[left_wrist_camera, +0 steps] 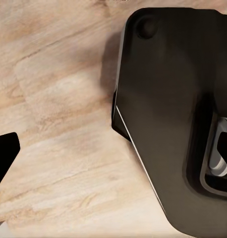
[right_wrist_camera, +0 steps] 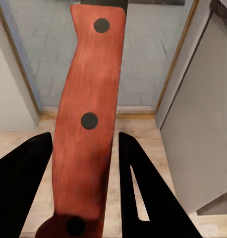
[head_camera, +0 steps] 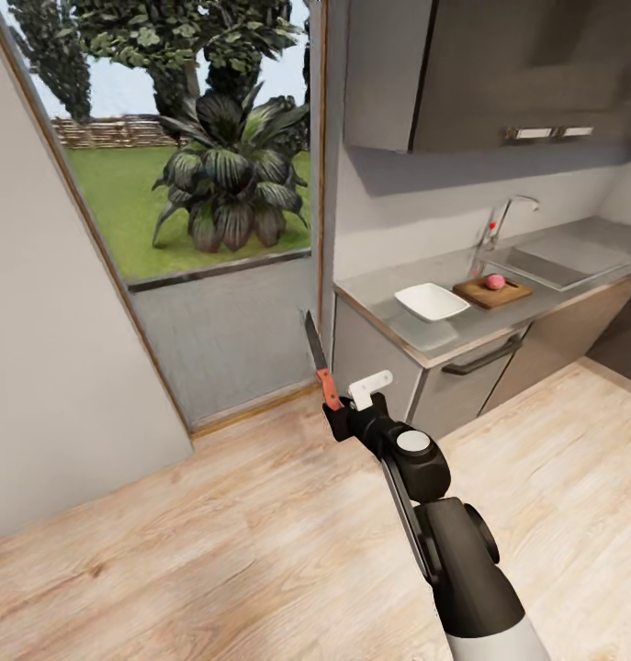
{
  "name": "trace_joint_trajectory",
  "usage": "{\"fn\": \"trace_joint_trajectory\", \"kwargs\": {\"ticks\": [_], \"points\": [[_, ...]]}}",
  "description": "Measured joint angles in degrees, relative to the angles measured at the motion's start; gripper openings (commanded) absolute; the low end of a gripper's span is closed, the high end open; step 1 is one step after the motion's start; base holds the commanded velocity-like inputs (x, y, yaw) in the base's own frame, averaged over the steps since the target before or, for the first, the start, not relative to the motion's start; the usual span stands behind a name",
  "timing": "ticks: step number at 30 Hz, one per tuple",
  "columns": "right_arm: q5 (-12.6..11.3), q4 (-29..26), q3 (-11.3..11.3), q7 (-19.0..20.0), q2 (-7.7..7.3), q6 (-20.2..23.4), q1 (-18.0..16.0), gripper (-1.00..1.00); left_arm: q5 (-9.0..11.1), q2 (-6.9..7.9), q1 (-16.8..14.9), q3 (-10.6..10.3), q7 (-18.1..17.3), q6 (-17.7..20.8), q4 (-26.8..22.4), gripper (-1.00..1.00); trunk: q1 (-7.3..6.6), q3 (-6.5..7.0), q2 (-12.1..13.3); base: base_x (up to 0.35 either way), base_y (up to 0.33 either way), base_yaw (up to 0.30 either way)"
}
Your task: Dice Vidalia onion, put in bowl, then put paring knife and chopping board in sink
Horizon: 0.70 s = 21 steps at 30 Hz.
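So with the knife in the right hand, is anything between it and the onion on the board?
Nothing visible blocks it. The right hand holds the paring knife blade up over open wood floor. The Vidalia onion sits on the chopping board on the countertop, beyond the white bowl, which lies roughly along the way.

A grey countertop [head_camera: 416, 335] runs along the wall below dark cabinets. On it sit a white square bowl [head_camera: 432, 301] and, just beside it, a brown chopping board [head_camera: 492, 292] carrying a small pink onion [head_camera: 495, 282]. A steel sink [head_camera: 558, 262] is set in further along.
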Motion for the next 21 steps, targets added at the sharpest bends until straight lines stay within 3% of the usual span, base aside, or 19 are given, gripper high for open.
{"fn": "trace_joint_trajectory", "kwargs": {"ticks": [6,21], "points": [[0.0,0.0,0.0,0.0,-0.01,0.0,0.0,-1.00,0.0,-0.01,0.0,0.0,0.0,0.0,0.0,1.00,-0.01,0.30,0.0,-0.017,-0.315,-0.123],[0.0,0.0,0.0,0.0,0.00,0.0,0.0,-1.00,-0.1,0.00,0.0,0.0,0.0,0.0,0.0,1.00,-0.01,0.35,0.0,0.008,-0.320,-0.007]]}}
